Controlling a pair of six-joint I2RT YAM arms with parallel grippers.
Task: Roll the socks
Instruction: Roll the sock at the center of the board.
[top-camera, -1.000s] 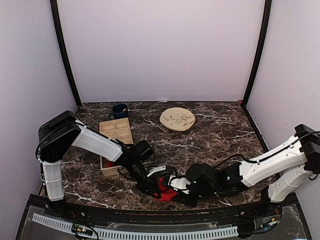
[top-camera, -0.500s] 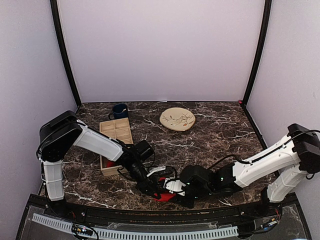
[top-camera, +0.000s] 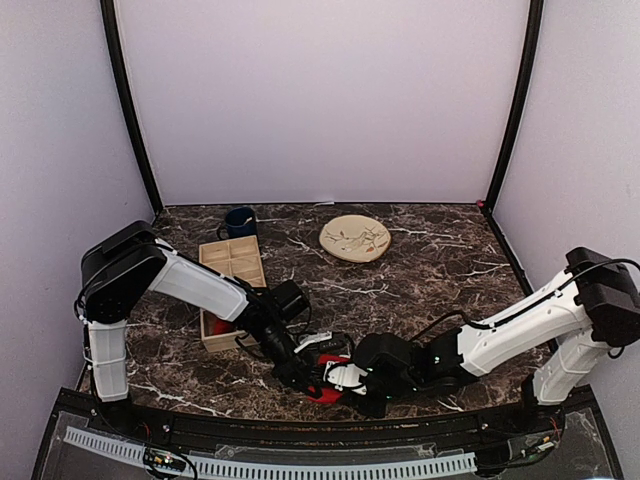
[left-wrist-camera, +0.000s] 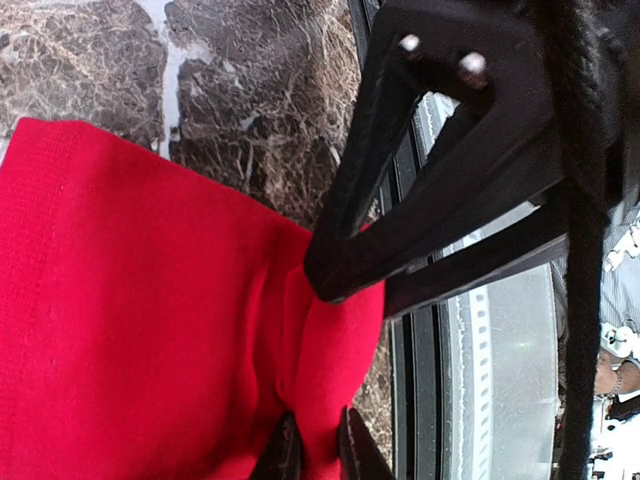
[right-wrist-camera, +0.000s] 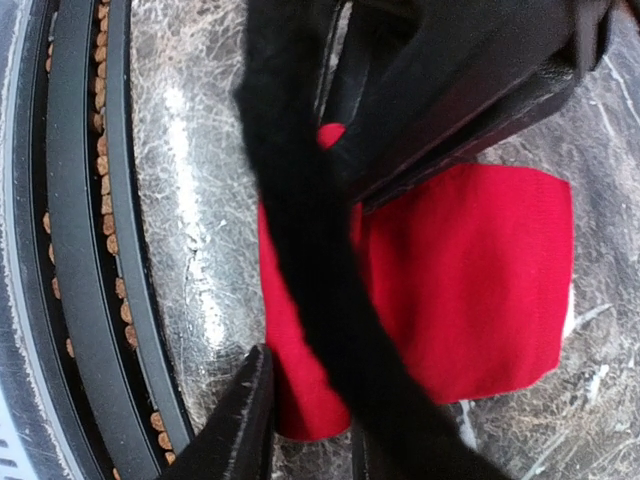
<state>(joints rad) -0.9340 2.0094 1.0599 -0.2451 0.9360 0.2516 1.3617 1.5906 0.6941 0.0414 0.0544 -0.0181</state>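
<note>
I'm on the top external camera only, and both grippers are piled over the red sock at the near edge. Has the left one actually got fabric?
Observer: Yes. The left wrist view shows the left gripper shut on a fold of the sock, with fabric bunched between its tips.
Operator: And the right one?
Observer: Its wrist view shows the sock's near edge lying between the fingers of the right gripper. I cannot tell whether they are clamped.
Operator: Is the rest rolled?
Observer: No. The right wrist view shows it lying mostly flat on the marble table.
</note>
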